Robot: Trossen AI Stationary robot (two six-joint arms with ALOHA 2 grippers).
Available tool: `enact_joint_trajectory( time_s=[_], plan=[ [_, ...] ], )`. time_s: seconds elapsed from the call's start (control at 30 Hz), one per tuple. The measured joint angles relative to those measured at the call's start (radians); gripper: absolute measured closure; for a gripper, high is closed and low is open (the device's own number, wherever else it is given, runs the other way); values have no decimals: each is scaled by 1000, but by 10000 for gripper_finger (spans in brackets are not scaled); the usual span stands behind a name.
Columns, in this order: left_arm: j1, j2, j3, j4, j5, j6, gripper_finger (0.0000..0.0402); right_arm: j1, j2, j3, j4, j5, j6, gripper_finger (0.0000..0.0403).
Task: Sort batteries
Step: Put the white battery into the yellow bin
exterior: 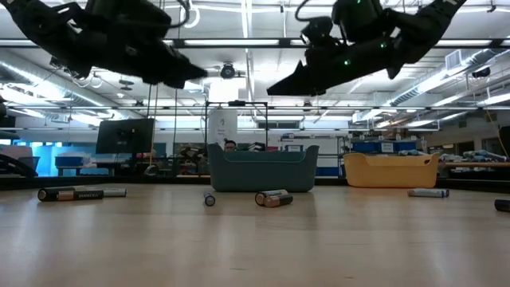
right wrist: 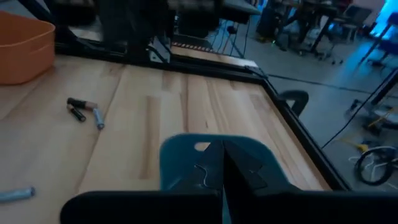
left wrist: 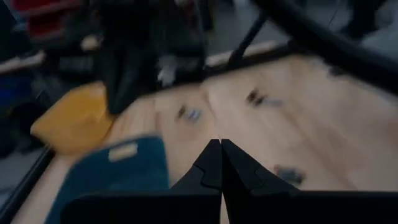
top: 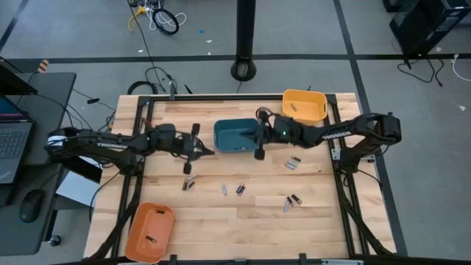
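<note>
Both end effectors, left and right, hung shut and empty on either side of the teal bin, probably between picks, since the batteries lay scattered across the table.

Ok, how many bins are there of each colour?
teal bin: 1
yellow bin: 1
orange bin: 1
Total: 3 bins
</note>
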Motion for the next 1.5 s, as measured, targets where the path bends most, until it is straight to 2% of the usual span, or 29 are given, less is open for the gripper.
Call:
enact_joint_trajectory(
  time_s=[0.07,0.13,0.33,0.47,0.8,0.9,1.07,1.33,1.5],
  plan=[
    [-26,13,0,-1,-81,-54,398,43,0,2,12,82,22,392],
    [-54,14,0,10,-91,-89,398,79,-2,12,15,138,63,392],
    [-142,15,1,-28,-94,-146,398,189,-7,25,13,159,174,391],
    [-200,17,0,-99,-139,-140,398,259,-6,25,-22,258,176,391],
    [-305,41,56,-332,-174,-200,398,333,-6,25,-130,279,289,390],
    [-335,65,106,-369,-181,-192,398,367,-6,25,-146,324,292,390],
    [-371,124,247,-556,-184,-154,398,411,-6,25,-181,383,301,390],
    [-383,341,500,-810,-171,-15,398,455,-6,25,-298,382,345,385],
    [-371,477,599,-876,-111,97,398,476,-6,24,-413,379,379,389]
  ],
)
